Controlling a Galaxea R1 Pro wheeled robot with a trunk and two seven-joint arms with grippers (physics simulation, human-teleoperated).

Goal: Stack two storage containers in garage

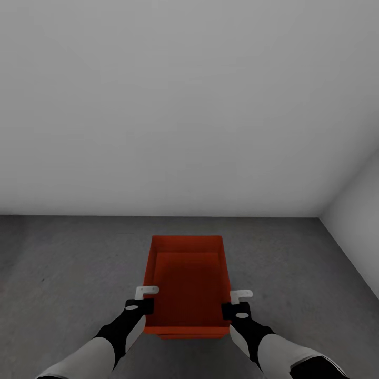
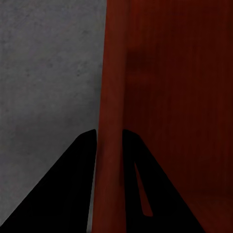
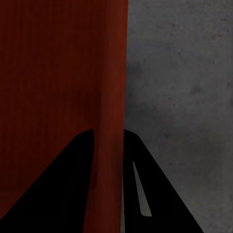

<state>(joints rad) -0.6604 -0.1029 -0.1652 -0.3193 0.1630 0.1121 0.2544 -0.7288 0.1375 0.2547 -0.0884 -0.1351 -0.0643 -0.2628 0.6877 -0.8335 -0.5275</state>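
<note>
Gripping both long walls at once, so starting at the hands: the left hand [image 1: 146,298] has its fingers pinched over the left rim of the container [image 1: 187,279], one finger inside, one outside. The left wrist view backs that up, the red wall runs straight between the two black fingers [image 2: 68,189] with no real gap either side. The right hand [image 1: 235,303] does the same on the right rim, and its wrist view shows the wall [image 3: 109,97] clamped between its fingers too. So both are closed tight on the box, not just resting near it.

From the head camera the container sits dead centre at about 6 o'clock, just ahead of the wrists, long axis pointing to 12. Under its near edge there's a thin second red lip [image 1: 189,336] peeking out, which looks to me like the other container underneath, but I can't say for sure from this angle.

Around it is grey speckled floor [image 1: 73,263], a plain white wall [image 1: 184,105] at 12 and another at 3, so this reads as the garage.

Progress guess: nearly done. If that lip is box two, all that's left is letting go and backing off.
</note>
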